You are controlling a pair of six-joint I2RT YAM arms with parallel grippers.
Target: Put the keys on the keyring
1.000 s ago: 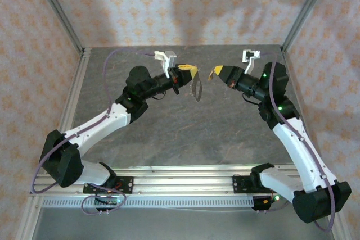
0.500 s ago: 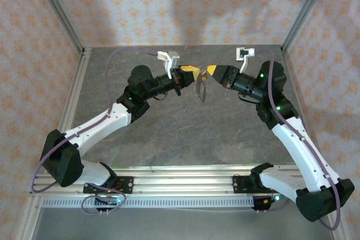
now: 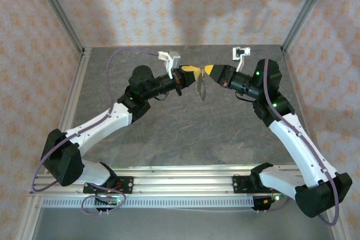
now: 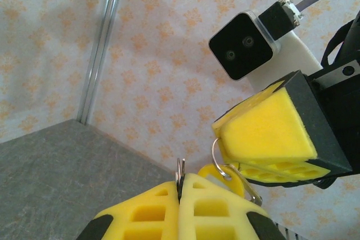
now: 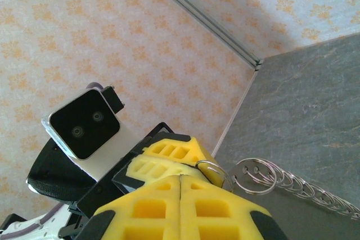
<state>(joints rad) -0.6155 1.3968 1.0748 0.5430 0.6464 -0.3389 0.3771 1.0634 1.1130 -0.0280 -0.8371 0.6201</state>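
keyring pinched in the left pincer, chain hung under it over the bench, right pincer squeezed shut just beside the keyring, contents kinda unclear

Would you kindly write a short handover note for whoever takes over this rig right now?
Left pincer: shut on the keyring, held above the table, with its chain trailing off.
Right pincer: shut, tip to tip with the left. A yellowish loop under its tip looks like the key, mostly hidden.
Done: both pieces are up and meeting.
Left: I cannot tell whether the key is threaded. Thread it on, then check.
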